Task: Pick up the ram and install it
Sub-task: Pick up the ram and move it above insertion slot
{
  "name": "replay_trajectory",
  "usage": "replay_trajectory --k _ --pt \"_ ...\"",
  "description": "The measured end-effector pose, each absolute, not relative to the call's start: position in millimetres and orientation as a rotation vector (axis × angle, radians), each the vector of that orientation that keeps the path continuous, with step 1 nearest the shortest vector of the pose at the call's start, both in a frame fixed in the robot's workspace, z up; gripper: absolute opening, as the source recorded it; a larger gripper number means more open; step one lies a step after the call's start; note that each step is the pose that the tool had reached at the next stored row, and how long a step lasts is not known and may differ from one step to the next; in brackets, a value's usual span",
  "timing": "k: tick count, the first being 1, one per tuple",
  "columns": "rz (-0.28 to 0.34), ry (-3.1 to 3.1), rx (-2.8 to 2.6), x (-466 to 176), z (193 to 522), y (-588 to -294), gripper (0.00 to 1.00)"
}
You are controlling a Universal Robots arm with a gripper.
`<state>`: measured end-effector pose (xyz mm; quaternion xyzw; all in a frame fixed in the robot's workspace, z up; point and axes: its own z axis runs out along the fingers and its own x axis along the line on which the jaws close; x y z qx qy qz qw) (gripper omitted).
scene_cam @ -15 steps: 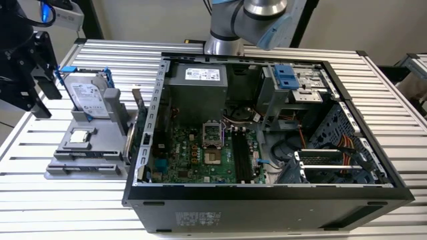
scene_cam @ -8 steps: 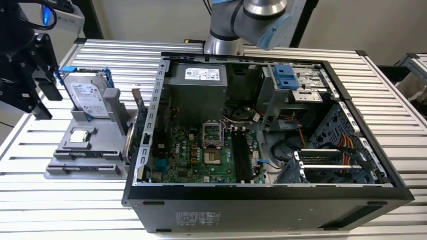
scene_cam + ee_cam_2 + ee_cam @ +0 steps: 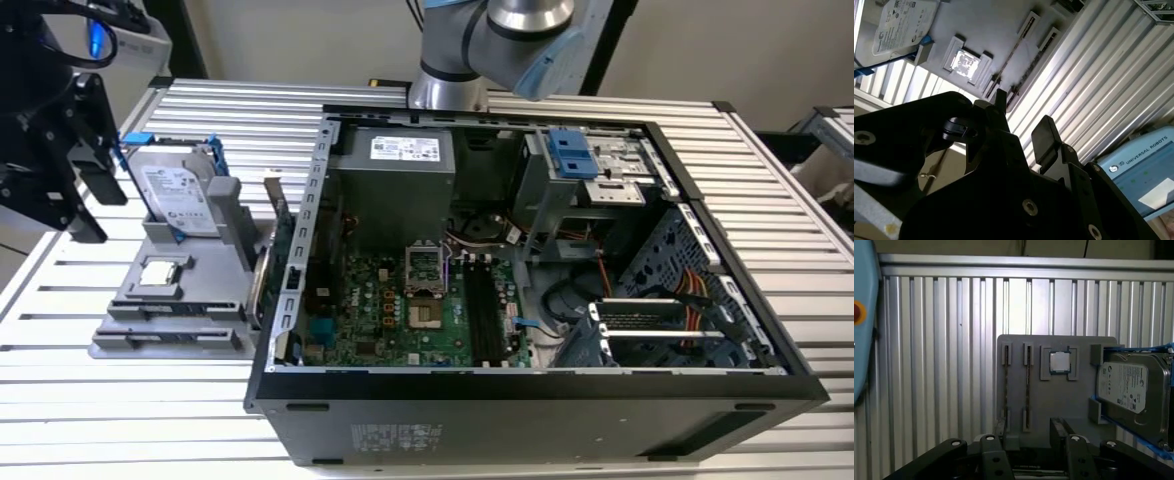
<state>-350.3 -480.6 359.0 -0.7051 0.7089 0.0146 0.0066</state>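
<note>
Hand [image 3: 1030, 426], fingers apart and empty, faces the grey holder [image 3: 1054, 400]; the ram [image 3: 1027, 385] apparently stands edgewise in its slot, exposed for grasping.

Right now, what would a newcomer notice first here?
The open computer case, board exposed, fills the middle of the exterior view. At that view's left a gray holder carries a hard drive and a CPU chip. In the first wrist view the open gripper faces the ram, on edge in the holder's slot.
</note>
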Motion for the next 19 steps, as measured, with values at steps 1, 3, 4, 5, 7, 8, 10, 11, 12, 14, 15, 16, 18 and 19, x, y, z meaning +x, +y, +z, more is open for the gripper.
replay_trajectory --k 1,3,4,5,7,8,10,11,12,14,15,16,18,19 --pt "0.046 2.218 -2.206 -350.3 358.4 -480.6 1.0" --pt "0.046 2.218 -2.206 -350.3 357.4 -480.6 1.0" --pt "0.046 2.218 -2.206 -350.3 356.8 -480.6 1.0" --pt "0.046 2.218 -2.206 -350.3 356.2 -480.6 1.0" --pt "0.046 2.218 -2.206 -350.3 354.8 -480.6 1.0" --pt "0.046 2.218 -2.206 -350.3 354.0 -480.6 1.0" --pt "0.046 2.218 -2.206 -350.3 352.5 -480.6 1.0" --pt "0.046 2.218 -2.206 -350.2 351.7 -480.6 1.0" --pt "0.046 2.218 -2.206 -350.2 351.0 -480.6 1.0" --pt "0.046 2.218 -2.206 -350.3 349.4 -480.6 1.0" --pt "0.046 2.218 -2.206 -350.3 348.6 -480.6 1.0" --pt "0.046 2.218 -2.206 -350.3 347.9 -480.6 1.0" --pt "0.046 2.218 -2.206 -350.3 346.4 -480.6 1.0" --pt "0.046 2.218 -2.206 -350.3 345.7 -480.6 1.0"
